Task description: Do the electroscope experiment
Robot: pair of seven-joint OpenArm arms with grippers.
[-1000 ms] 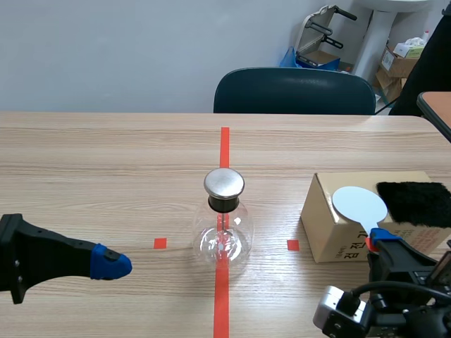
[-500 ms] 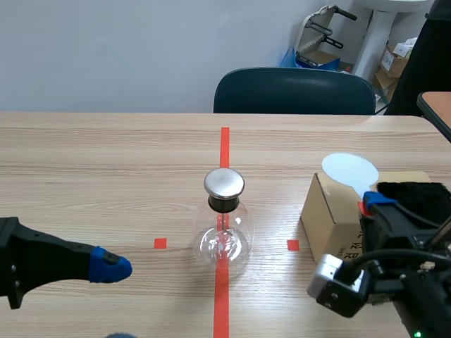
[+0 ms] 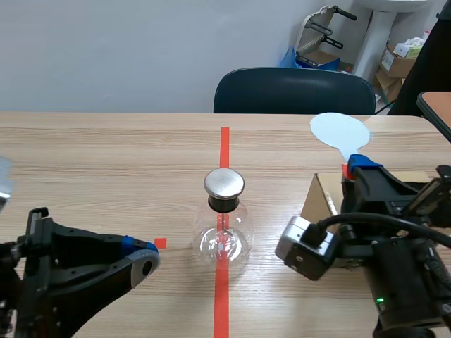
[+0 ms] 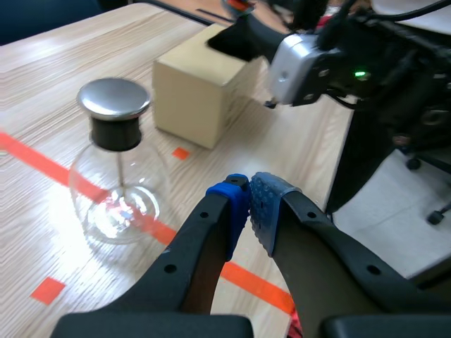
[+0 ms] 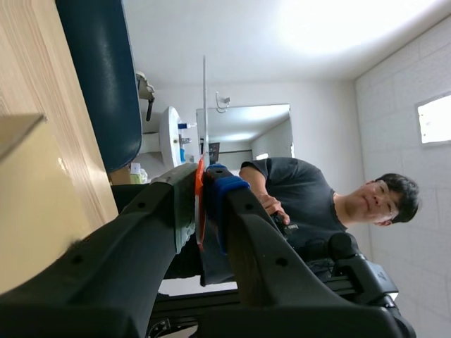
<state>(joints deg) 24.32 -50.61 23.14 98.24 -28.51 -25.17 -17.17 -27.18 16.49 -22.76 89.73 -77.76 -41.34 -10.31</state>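
Electroscope flask (image 3: 223,236) holds a thin rod (image 3: 225,220); left tool (image 4: 250,206) pressed together, right tool (image 3: 356,167) pinching disc paddle (image 3: 340,131).

Dark chair (image 3: 294,90) behind wooden table (image 3: 106,162); cardboard box (image 4: 197,84) on table.

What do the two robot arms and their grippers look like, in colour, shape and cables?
Both arms are black. The left gripper has thick fingers with round holes and blue dotted pads. The right arm carries a silver-grey camera box, looping black cables and a small green light.
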